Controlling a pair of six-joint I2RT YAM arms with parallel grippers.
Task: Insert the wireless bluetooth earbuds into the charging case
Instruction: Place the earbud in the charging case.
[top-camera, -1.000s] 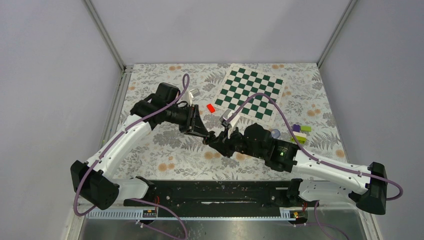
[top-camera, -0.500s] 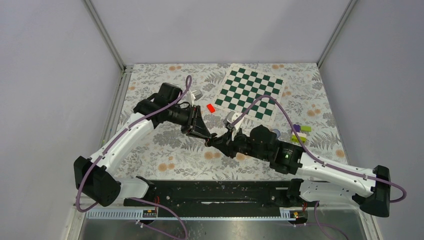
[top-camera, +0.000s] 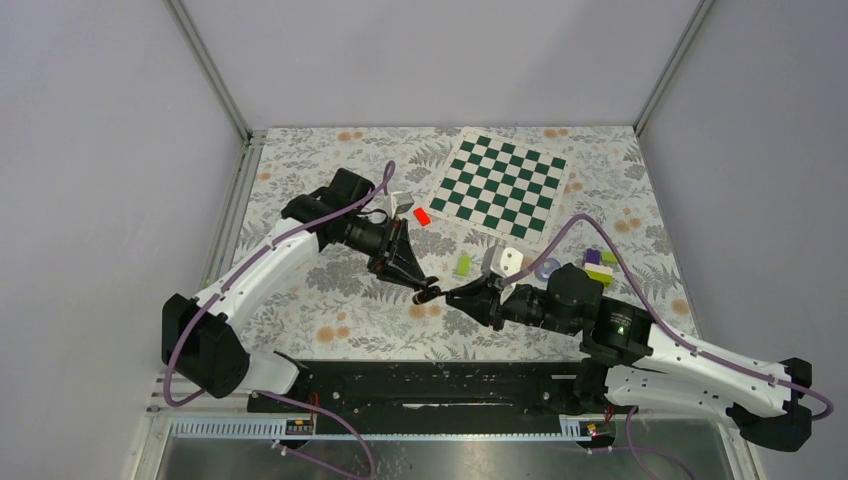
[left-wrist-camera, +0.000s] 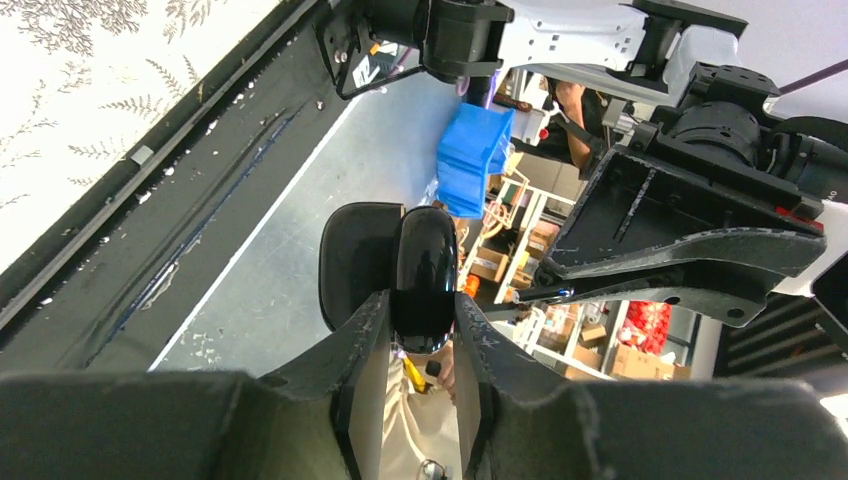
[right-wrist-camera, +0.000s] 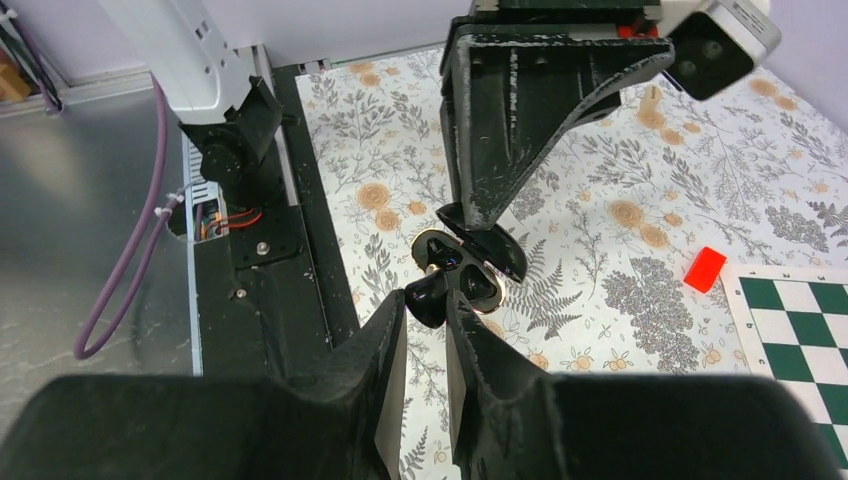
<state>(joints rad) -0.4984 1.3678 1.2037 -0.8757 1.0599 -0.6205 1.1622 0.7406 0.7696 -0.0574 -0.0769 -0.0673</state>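
My left gripper (top-camera: 424, 291) is shut on the charging case (left-wrist-camera: 424, 268), a glossy black pebble held above the table with its lid (left-wrist-camera: 352, 258) hinged open. In the right wrist view the case (right-wrist-camera: 462, 264) shows its pale inner face and dark sockets, hanging from the left fingers (right-wrist-camera: 500, 130). My right gripper (right-wrist-camera: 428, 305) is shut on one of the earbuds (right-wrist-camera: 431, 296), a tiny glossy black nub touching the case's near edge. From above, the right gripper (top-camera: 456, 293) meets the left tip to tip. I cannot tell whether a second earbud sits in a socket.
A red block (top-camera: 422, 215) lies beside the green-and-white chessboard (top-camera: 505, 183). A lime-green block (top-camera: 463, 264) sits just behind the grippers. Purple and green blocks (top-camera: 600, 262) and a clear disc (top-camera: 548, 268) lie to the right. The black base rail (top-camera: 430, 385) runs along the near edge.
Both grippers have shifted toward the near edge. The right arm has drawn back to the right, uncovering the lime-green block. Both grips are unchanged.
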